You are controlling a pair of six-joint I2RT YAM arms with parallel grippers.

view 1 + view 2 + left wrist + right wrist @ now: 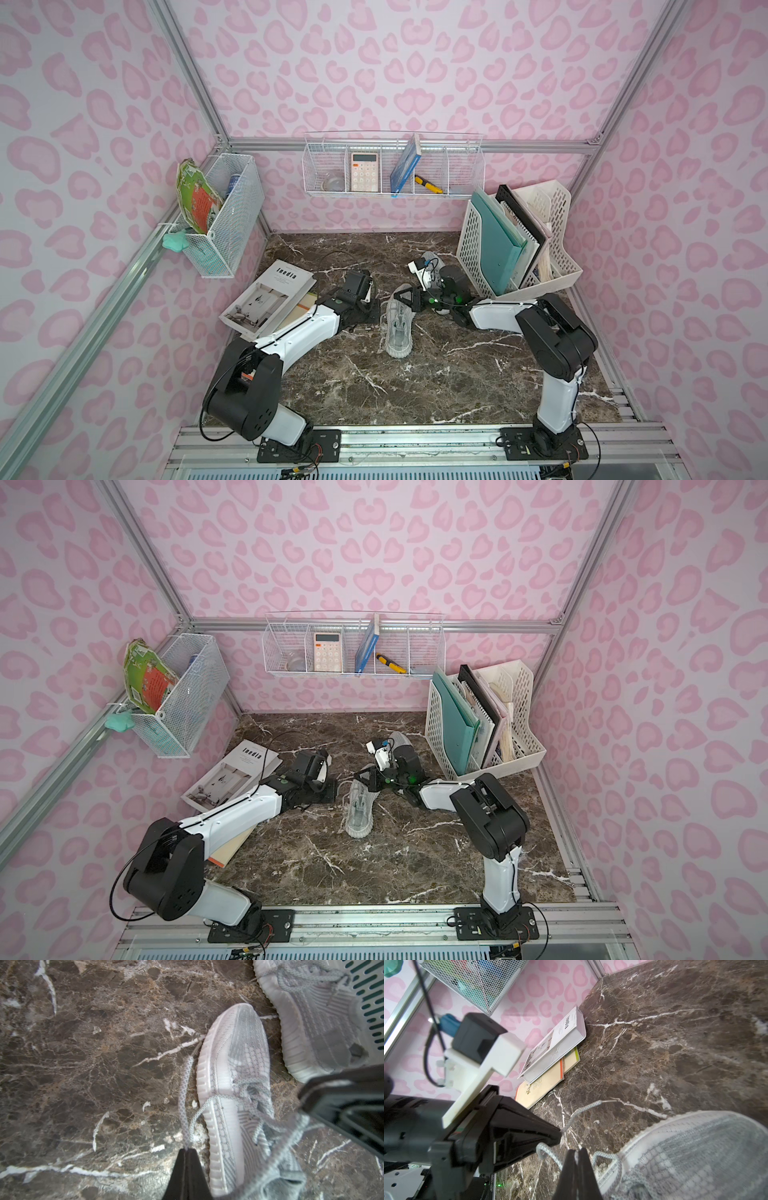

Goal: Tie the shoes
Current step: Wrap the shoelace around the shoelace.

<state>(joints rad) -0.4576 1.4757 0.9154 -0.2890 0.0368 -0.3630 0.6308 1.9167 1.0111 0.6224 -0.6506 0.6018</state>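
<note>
The near shoe (400, 322) lies mid-frame in a top view on the counter (457, 374), its mate (311, 1022) just beside it. The left pincer (187, 1150) is pinched on a lace (184, 1101). The right pincer (578, 1152) is closed, seemingly on the other lace (550, 1152). Best to draw both strands taut and apart without dragging the shoe.

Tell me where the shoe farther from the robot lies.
In both top views the far shoe lies toward the back of the table, right of centre, partly hidden by the right arm, close beside the white file rack.

Shoes (400, 328) between books (266, 299) and, seemingly, rack (469, 232).
</note>
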